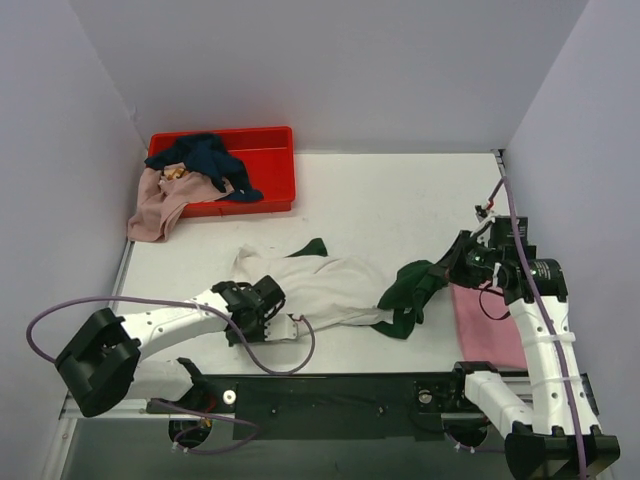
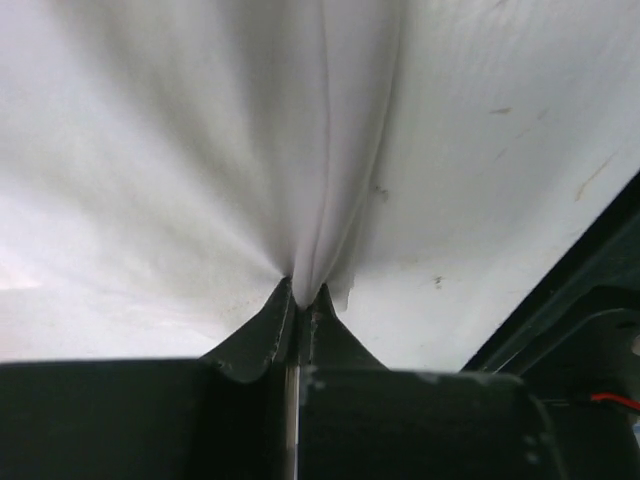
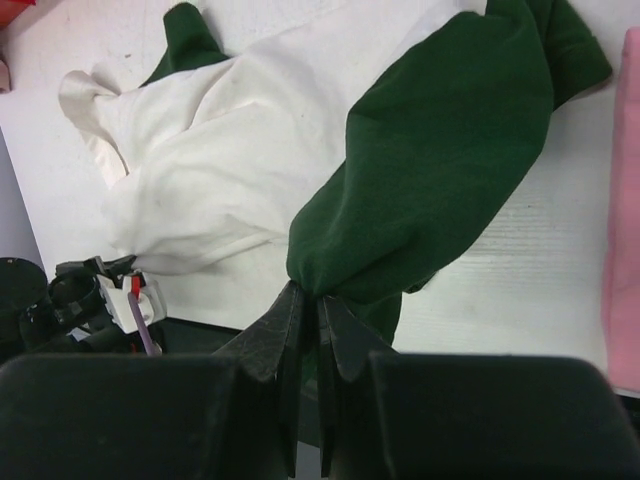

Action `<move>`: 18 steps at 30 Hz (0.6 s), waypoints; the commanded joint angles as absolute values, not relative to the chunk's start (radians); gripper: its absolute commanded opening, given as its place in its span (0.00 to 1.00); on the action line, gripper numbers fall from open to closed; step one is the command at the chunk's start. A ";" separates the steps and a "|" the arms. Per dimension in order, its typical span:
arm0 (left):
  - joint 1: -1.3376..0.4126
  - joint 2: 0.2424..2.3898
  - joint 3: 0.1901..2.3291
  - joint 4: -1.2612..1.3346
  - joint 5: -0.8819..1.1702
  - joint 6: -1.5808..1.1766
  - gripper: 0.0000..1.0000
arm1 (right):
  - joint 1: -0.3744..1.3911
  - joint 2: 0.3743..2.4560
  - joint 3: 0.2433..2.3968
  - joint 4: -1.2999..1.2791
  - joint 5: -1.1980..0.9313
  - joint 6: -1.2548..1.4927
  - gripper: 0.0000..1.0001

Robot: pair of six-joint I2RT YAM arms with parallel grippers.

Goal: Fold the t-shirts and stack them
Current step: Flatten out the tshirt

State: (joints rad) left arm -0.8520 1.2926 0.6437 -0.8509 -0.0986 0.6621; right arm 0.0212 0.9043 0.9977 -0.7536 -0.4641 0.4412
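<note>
A white table stands boxed in by a plain pale grey back wall, left wall and right wall. A red crate sits at its far left corner. Light is soft and even

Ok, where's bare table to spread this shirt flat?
The widest bare table lies beyond the white shirt, right of the red crate. The near strip is crowded: that shirt in the middle, the pink shirt at right.

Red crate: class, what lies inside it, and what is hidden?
A navy t-shirt lies mostly in the left half of the red crate, partly over a dusty pink t-shirt spilling across the rim onto the table. The right end is bare. Anything under the clothes is covered.
</note>
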 commanded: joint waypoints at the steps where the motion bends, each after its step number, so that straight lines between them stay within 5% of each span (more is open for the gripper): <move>1: -0.822 1.195 0.750 -0.821 -0.266 0.676 0.00 | 0.006 0.931 1.123 -0.799 -0.405 0.428 0.00; 9: -0.677 1.180 1.303 -0.767 -0.593 0.828 0.00 | -0.207 1.041 1.679 -0.865 -0.480 0.402 0.00; 18: -0.525 1.246 1.836 -0.722 -0.637 0.962 0.00 | -0.224 1.235 2.339 -0.862 -0.443 0.422 0.00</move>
